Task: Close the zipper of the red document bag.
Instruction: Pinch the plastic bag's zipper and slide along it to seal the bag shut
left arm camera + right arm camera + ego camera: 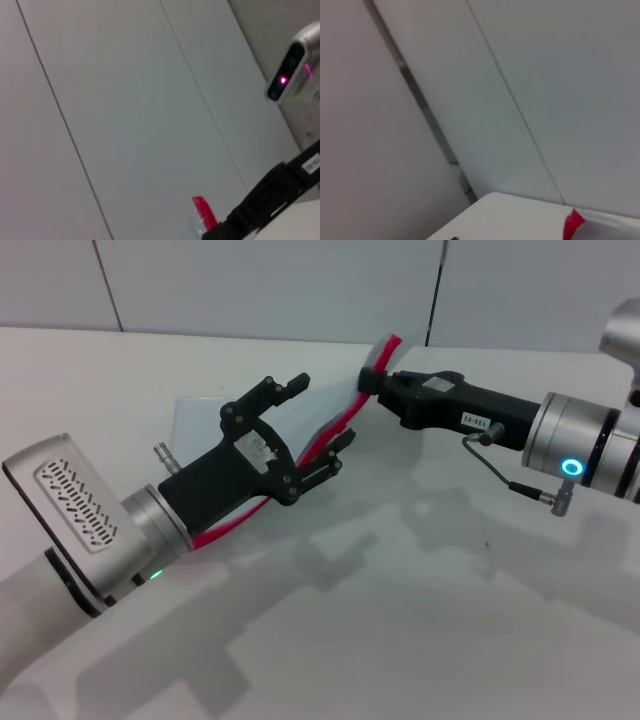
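The red document bag [203, 423] lies on the white table, its far corner lifted off the surface. The zipper [330, 432], a bright red strip, runs from beside my left wrist up to that raised corner. My right gripper [371, 383] reaches in from the right and is shut on the zipper's upper end, whose red tip [391, 344] sticks up above it. My left gripper [324, 411] is open, its two black fingers on either side of the strip's middle. The left wrist view shows the red tip [204, 215] and my right gripper's black body [265, 200]. The red tip [573, 225] also appears in the right wrist view.
The white table [400, 620] stretches out in front of both arms. Grey wall panels [270, 290] stand right behind its far edge. A loose cable [510, 478] hangs under my right wrist.
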Robot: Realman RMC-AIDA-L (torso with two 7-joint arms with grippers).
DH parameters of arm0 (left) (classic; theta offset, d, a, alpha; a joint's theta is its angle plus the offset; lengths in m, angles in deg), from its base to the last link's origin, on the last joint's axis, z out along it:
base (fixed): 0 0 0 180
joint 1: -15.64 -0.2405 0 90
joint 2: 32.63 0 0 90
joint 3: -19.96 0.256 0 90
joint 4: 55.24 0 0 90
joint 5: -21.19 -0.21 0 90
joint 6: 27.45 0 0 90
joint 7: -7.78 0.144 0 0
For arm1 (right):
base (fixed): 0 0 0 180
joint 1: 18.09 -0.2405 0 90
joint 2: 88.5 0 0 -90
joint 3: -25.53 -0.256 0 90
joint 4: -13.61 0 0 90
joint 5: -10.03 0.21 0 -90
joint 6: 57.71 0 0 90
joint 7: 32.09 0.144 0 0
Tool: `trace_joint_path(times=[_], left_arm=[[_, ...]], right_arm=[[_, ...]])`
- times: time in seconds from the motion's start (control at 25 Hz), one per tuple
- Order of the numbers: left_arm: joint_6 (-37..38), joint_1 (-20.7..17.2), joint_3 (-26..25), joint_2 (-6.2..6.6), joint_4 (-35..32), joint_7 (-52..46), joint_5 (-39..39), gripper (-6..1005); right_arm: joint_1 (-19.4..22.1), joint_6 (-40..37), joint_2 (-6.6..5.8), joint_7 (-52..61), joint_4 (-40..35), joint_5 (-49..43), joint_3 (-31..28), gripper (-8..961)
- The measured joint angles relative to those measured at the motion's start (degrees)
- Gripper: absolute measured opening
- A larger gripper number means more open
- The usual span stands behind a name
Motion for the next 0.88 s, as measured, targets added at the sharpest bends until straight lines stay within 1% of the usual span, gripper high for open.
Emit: trace_joint_path(times=[0.32, 0.48, 0.88], left_arm=[[-2.13, 0.02, -0.29, 0.02, 0.08, 2.80, 0.37, 671], [-2.36, -0.05, -0.16, 0.02, 0.21, 4.43, 0.37, 635], [-2.69, -0.23, -0.17, 0.02, 0.33, 4.65, 0.74, 552]], right_arm=[[-0.40, -1.53, 0.03, 0.19, 0.78, -0.29, 1.57, 42], [-0.54, -1.70, 0.01, 0.20, 0.88, -0.30, 1.70, 47], [-0.60, -2.91, -0.02, 0.20, 0.90, -0.30, 1.71, 58]])
